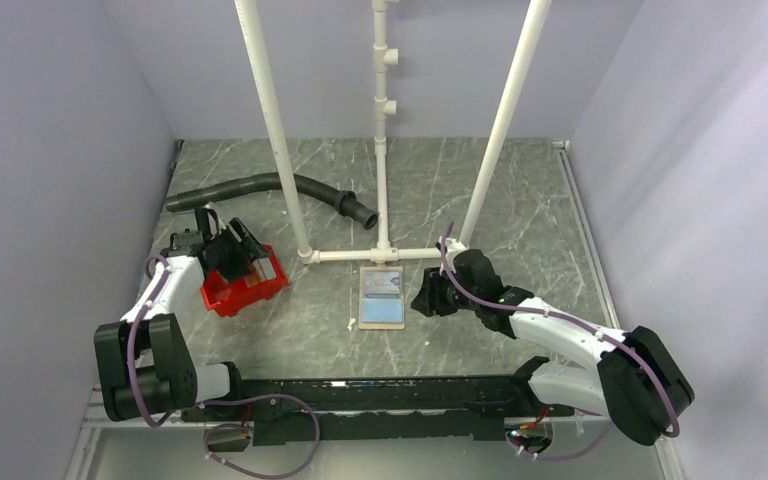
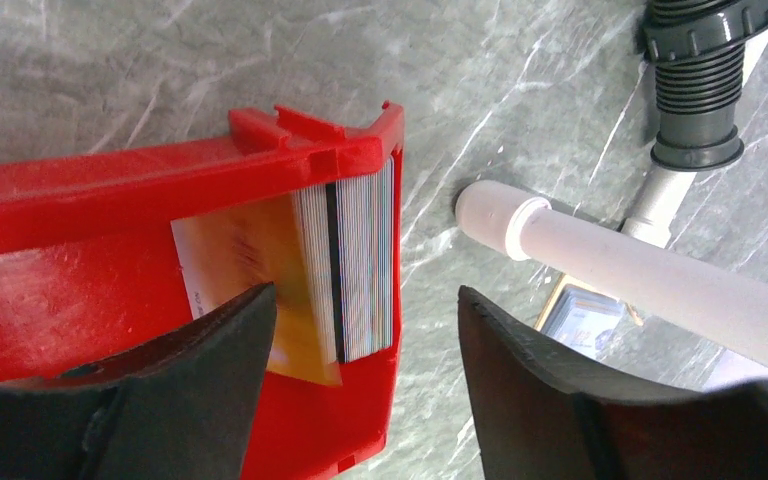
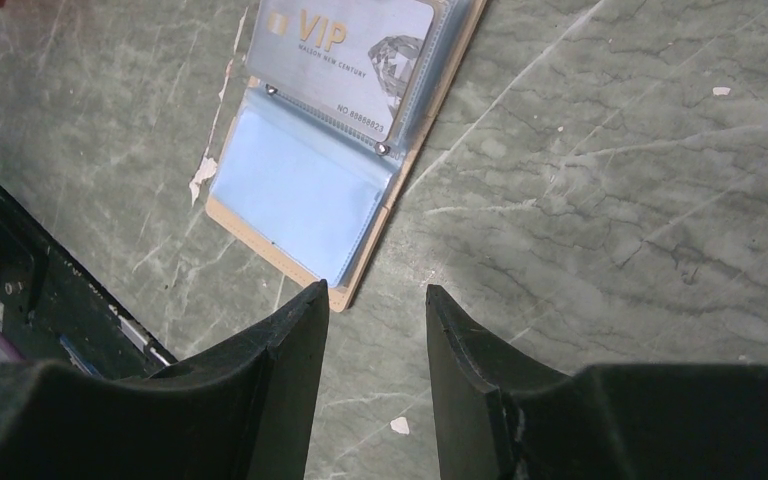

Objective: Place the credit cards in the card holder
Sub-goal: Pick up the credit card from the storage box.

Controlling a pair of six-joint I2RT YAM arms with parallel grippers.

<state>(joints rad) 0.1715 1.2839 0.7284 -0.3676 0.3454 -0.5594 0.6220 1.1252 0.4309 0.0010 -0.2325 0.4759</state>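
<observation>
The card holder [image 1: 381, 297] lies open on the marble table [image 1: 520, 200], with tan edges and pale blue sleeves [image 3: 305, 195]. A silver VIP card [image 3: 345, 50] sits in its far sleeve. More credit cards [image 2: 360, 260] stand on edge as a stack in a corner of the red bin [image 2: 110, 200], with an orange card [image 2: 245, 270] leaning beside them. My left gripper [image 2: 365, 291] hovers open over that stack, one finger above the bin's inside and the other outside its wall. My right gripper [image 3: 375, 288] is open and empty, at the holder's near right corner.
A white pipe frame [image 1: 380, 255] stands just behind the holder, and one of its feet [image 2: 640, 280] lies close to the bin's right side. A grey corrugated hose [image 1: 260, 187] lies at the back left. Pale lavender walls close in both sides, and a black rail [image 1: 380, 395] runs along the near edge.
</observation>
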